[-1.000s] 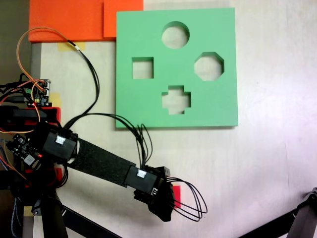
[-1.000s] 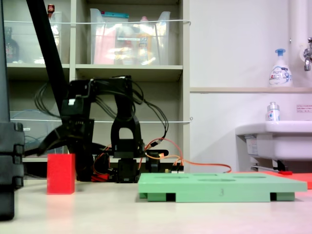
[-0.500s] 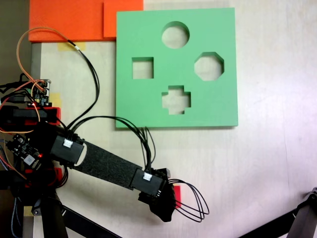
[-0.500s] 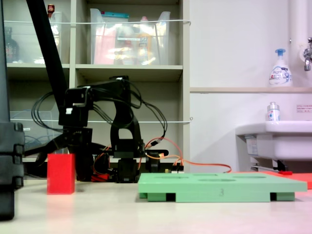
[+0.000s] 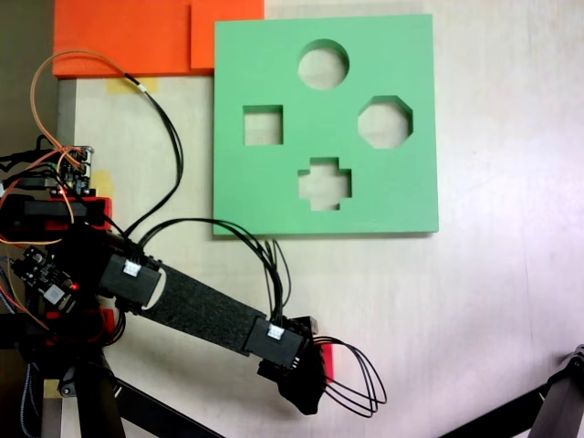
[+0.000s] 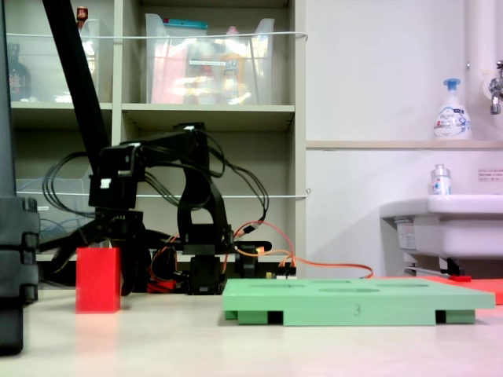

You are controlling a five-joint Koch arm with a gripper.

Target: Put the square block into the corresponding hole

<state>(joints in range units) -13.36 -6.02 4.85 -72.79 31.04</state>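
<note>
We read a single "3" embossed on the front edge of the green foam board [image 6: 357, 301], the landmark for all places below; a soap dispenser [image 6: 453, 110] on a ledge high above the board's right end carries a label too small to read. The square block [image 6: 98, 280] is bright red with plain faces and stands upright on the table [image 6: 236, 345], well to the left of the board in the low fixed view; from above, only a red sliver of it [image 5: 328, 356] shows below the board's lower edge, under the arm's end. The corresponding hole [image 5: 263, 125] is the square cutout in the board's left half, to the left of the round, octagonal and cross-shaped cutouts. The arm [image 5: 196, 314] reaches from its base, left of the board's lower corner, out flat and downward in the top view, with its black wires looping toward the board's lower edge. The gripper [image 5: 308, 388] is lowered around the block, its fingers down beside it. Its jaws stand apart; we cannot tell whether they touch the block. Orange foam sheets [image 5: 137, 36] lie against the board's upper left corner.
</note>
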